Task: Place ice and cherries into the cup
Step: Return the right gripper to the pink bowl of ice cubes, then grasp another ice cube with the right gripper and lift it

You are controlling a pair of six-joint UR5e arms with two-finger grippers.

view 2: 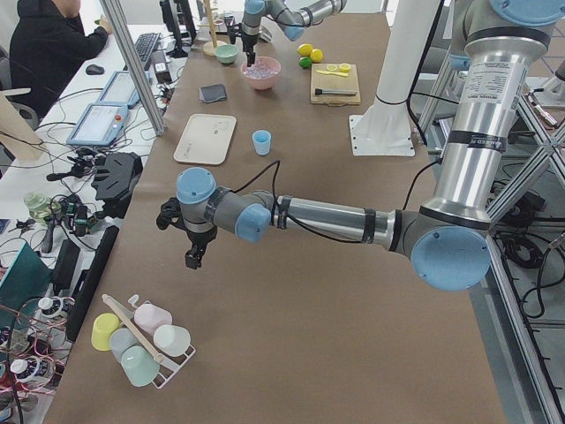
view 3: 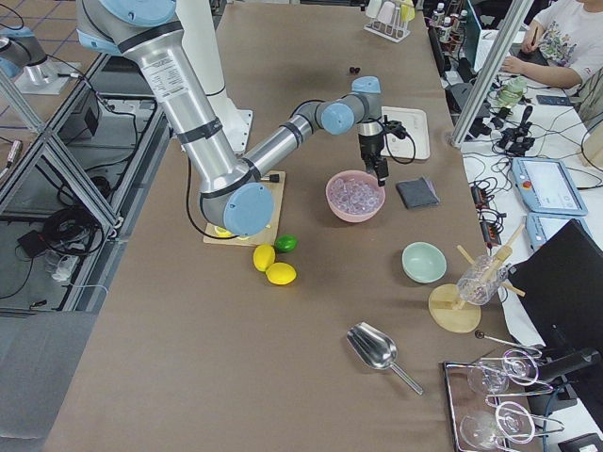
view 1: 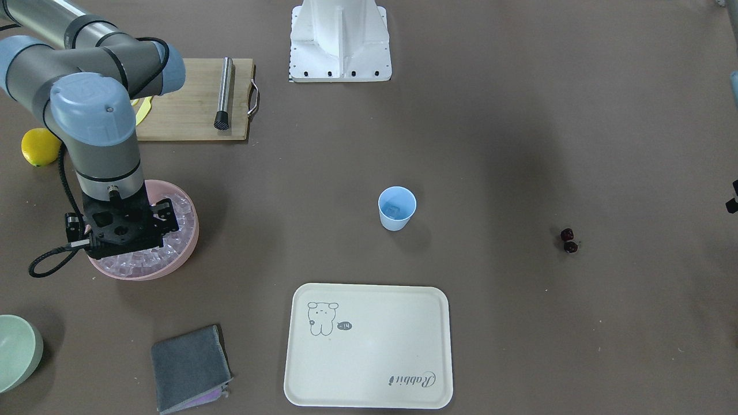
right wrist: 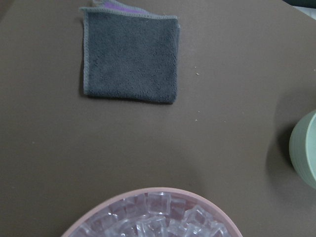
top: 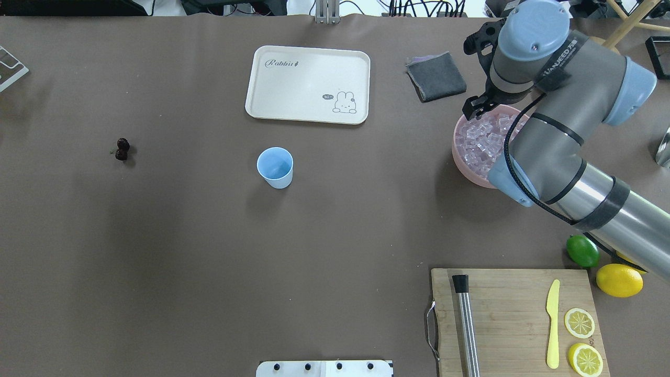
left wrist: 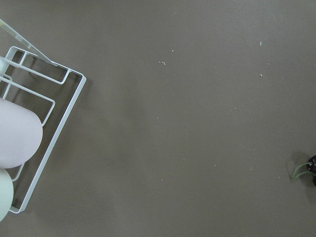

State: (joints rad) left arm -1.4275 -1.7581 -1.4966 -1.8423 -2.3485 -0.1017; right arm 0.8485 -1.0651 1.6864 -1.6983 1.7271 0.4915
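Note:
The light-blue cup (view 1: 396, 208) stands upright mid-table, with a faint cube shape at its bottom. The dark cherries (view 1: 568, 240) lie on the table well off to one side, and they also show at the edge of the left wrist view (left wrist: 312, 165). Ice (top: 484, 139) fills a pink bowl (top: 460, 157). My right gripper (view 1: 119, 227) hangs straight down over that bowl; its fingers are hidden under the hand, so I cannot tell their state. My left gripper (view 2: 192, 258) hovers over bare table near the cherries, and it is open.
A cream tray (view 1: 369, 346) lies beyond the cup, with a grey cloth (view 1: 187, 369) and a pale green bowl (view 1: 17, 351) near the pink bowl. A cutting board (view 1: 190, 104) carries a steel muddler (view 1: 223, 92). A wire rack of cups (left wrist: 29, 128) sits by the left gripper.

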